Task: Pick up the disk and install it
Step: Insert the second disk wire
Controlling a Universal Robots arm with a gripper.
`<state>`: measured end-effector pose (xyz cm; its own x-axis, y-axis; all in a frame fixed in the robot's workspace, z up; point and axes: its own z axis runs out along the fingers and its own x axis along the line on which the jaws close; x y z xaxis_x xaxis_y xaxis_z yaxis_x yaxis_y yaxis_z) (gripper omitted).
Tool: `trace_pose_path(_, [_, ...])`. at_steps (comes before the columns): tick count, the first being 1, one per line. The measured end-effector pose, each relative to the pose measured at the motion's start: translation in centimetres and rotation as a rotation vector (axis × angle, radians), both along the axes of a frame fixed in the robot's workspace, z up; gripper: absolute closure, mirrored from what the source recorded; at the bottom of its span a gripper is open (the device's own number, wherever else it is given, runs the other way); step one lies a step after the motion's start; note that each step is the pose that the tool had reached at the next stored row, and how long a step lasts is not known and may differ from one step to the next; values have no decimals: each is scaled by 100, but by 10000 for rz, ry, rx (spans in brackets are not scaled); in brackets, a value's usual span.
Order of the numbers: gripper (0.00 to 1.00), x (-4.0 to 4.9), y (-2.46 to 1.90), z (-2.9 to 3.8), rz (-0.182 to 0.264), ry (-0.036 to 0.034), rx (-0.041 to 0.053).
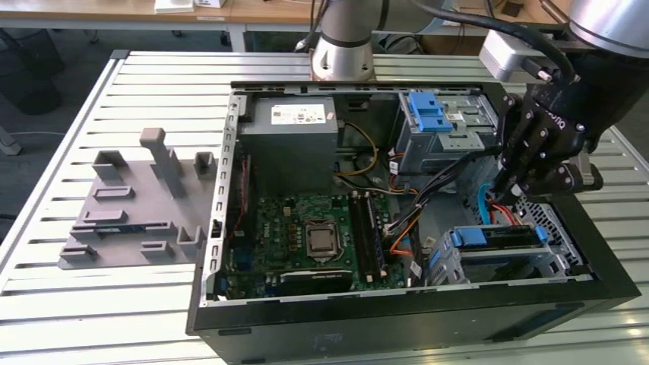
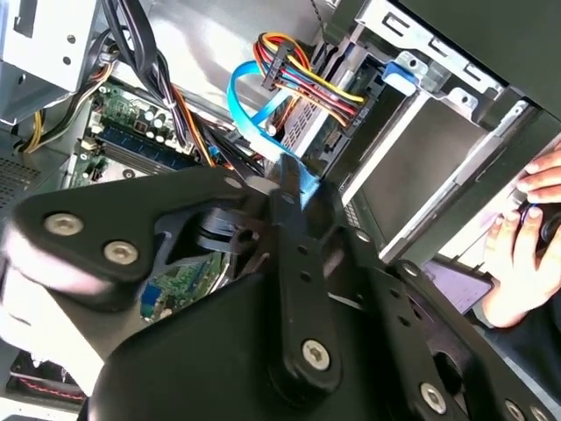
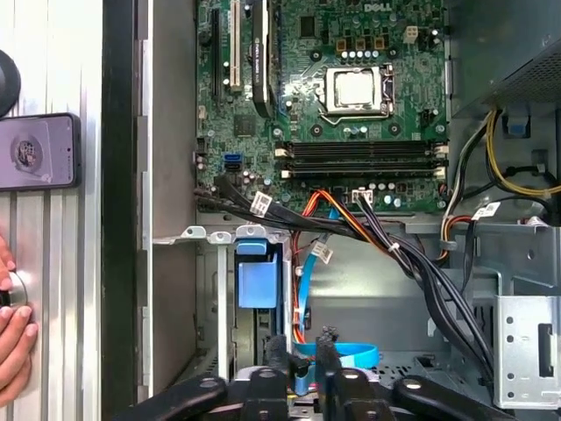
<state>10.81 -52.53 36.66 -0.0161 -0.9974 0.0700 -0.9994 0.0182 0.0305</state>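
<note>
Blue-framed disk sits in its bay just below the gripper; whether the jaws grip anything, I cannot tell.

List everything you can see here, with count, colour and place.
computer case: one, black, open, on the table
table: one, silver, slatted
motherboard: one, green, inside the case
metal box: one, grey, beside the motherboard
disk: one, blue-framed, in the bay below the end effector
flat cable: one, light blue, near that bay
fixture: one, grey, exterior view's left
phone: one, dark, outside the case
arm: one, silver-grey
end effector: one, black, above the disk
person's hand: at least one, near the phone
</note>
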Motion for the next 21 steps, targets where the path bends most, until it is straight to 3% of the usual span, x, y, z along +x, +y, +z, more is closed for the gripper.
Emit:
trace_pose_path(3, [76, 1, 2, -25, 1, 0, 2])
trace_pose_path(4, [83, 1, 2, -34, 1, -1, 16])
trace_pose_path(7, [83, 0, 0, -64, 4, 0, 178])
trace_pose_path(9, [83, 0, -9, -83, 6, -18, 227])
trace_pose_path(16, [83, -39, -79, -106, 38, -306, 278])
trace_pose_path(18, [83, -39, -98, -113, 55, -346, 379])
trace_pose_path(21, [83, -54, -130, -146, 116, -366, 420])
